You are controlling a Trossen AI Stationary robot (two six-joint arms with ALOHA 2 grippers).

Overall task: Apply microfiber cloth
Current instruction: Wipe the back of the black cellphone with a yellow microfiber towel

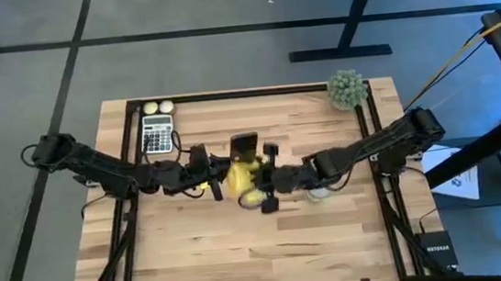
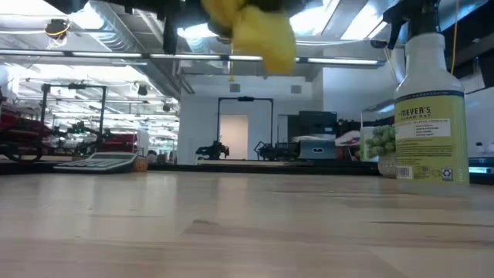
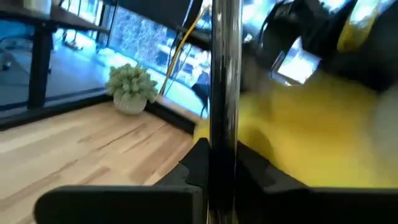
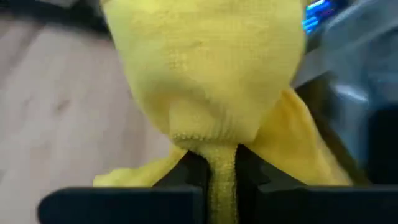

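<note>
Arms meet above the middle of the wooden table [image 1: 196, 247]. Left gripper [image 1: 220, 178] is clamped on an upright black phone [image 1: 245, 147]. Just right of it, the right gripper [image 1: 264, 187] pinches a bunched yellow cloth [image 4: 211, 93], held in the air against the phone.

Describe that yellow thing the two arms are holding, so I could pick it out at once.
Look at the middle of the light wooden table, where the two dark arms meet. There the right gripper pinches a soft, bright yellow microfiber cloth, crumpled and lifted off the wood. Beside it the left gripper holds a flat black smartphone; only the cloth is yellow.
</note>
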